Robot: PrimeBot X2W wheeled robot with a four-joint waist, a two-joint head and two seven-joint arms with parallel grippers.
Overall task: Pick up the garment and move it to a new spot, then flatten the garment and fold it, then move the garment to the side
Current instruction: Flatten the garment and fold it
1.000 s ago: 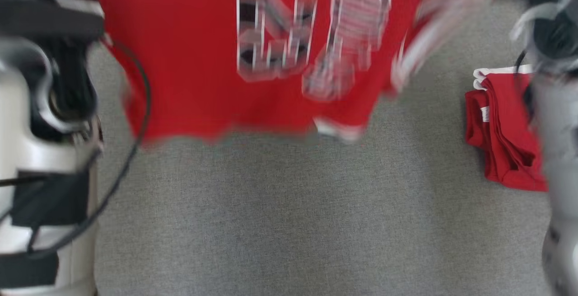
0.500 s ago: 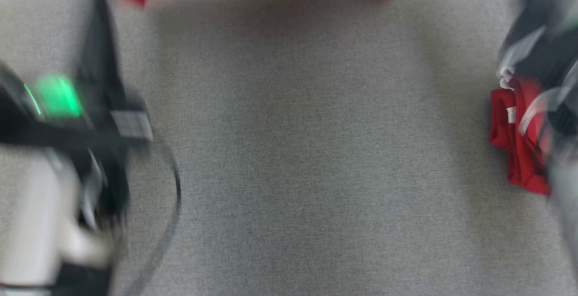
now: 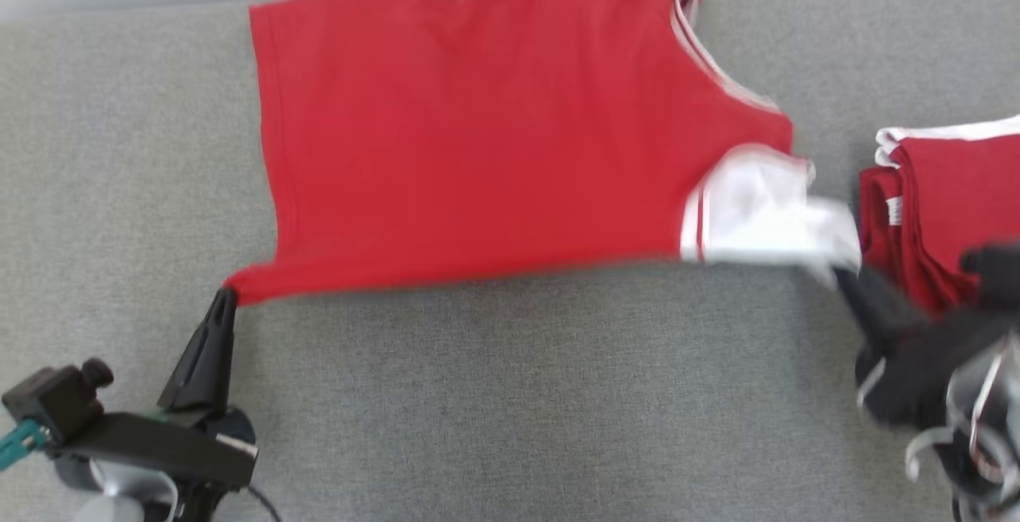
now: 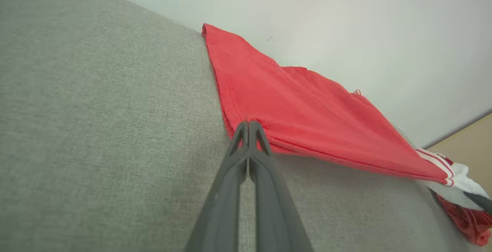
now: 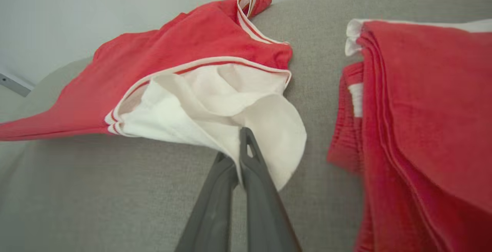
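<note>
- While it lies spread on the grey fabric surface (image 3: 510,394), the red garment (image 3: 478,131) takes up the upper middle of the head view. Its plain red side is up and its far edge reaches the back edge of the surface.
- White trim (image 3: 717,68) runs along the garment's neckline at the upper right. A white sleeve (image 3: 749,203) shows bunched up at its lower right corner.
- At the lower left of the head view, the left end effector (image 3: 226,299) has its two dark fingers pressed together on the garment's lower left corner. That corner is drawn to a point at the fingertips.
- From the left wrist view, those fingers (image 4: 265,175) meet at the tip with the red hem pinched between them. The cloth lifts off the surface along that near edge.
- At the right edge of the head view, blurred, the right end effector (image 3: 843,276) meets the tip of the white sleeve.
- From the right wrist view, its fingers are closed on a fold of the white cloth, and one fingertip is partly hidden behind it.
- A stack of folded red cloth (image 3: 948,195) with white edging lies on the surface at the far right. A narrow strip of grey separates it from the garment.
- A pale wall (image 4: 346,21) stands behind the surface.
</note>
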